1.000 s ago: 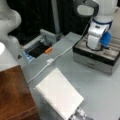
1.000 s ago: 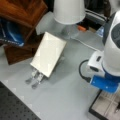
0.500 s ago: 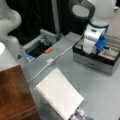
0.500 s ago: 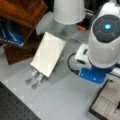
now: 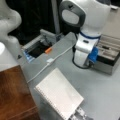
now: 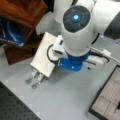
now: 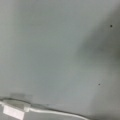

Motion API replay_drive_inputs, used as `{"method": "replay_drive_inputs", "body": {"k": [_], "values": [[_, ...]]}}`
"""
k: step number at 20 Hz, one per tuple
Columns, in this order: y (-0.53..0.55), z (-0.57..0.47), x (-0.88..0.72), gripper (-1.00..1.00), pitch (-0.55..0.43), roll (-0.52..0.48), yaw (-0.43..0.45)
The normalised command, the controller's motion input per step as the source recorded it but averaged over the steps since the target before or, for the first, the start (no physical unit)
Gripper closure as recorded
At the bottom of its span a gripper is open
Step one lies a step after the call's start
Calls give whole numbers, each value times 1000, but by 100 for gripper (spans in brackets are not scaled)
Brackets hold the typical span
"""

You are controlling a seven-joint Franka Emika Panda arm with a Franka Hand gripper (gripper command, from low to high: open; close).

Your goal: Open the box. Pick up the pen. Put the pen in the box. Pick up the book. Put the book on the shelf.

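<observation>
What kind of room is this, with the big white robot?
Probably a robot lab. A white robot arm stands on a grey table, with an open box and a white book set out. Its hand is visible.

We're in a robotics lab here: a white robot arm (image 5: pixel 87 32) stands on a plain grey tabletop (image 5: pixel 105 95), a white cable (image 7: pixel 50 110) trails across it, and a perforated black breadboard (image 6: pixel 12 107) edges the bench.
</observation>
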Motion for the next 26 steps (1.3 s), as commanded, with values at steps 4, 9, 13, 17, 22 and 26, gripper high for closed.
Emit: {"method": "replay_drive_inputs", "body": {"k": [4, 9, 13, 17, 22, 26], "values": [[-187, 81, -183, -100, -50, -367, 290], [-171, 125, -201, -100, -71, -432, 235], [-116, 28, -169, -100, -122, -387, 168], [-43, -55, -190, -100, -137, -397, 158], [19, -123, -230, -100, -159, -514, 129], [35, -150, -253, -100, -162, -604, 147]]}}
